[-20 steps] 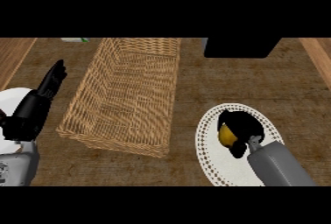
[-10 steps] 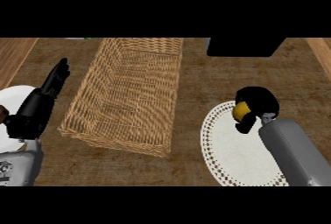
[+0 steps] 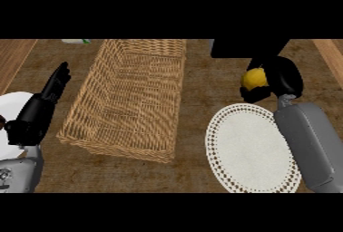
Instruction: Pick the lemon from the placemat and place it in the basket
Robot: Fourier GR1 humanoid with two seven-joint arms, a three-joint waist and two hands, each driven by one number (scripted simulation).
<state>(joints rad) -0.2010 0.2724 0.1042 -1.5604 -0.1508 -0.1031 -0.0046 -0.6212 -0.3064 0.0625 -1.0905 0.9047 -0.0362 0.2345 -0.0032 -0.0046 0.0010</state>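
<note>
the yellow lemon [image 3: 254, 79] sat clasped in the curled right hand [image 3: 280, 80], above the white placemat [image 3: 251, 147], right of the wicker basket [image 3: 127, 104]. left hand [image 3: 41, 108] rested with straight fingers at the view's left.

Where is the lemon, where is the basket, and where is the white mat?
lemon [image 3: 254, 78], head view, on its yellow side showing between the right hand's fingers
basket [image 3: 120, 147], head view, on its near woven wall
placemat [image 3: 248, 145], head view, on its bare white middle

Dim, even light; soft shadows beside the basket [image 3: 127, 108]
</note>
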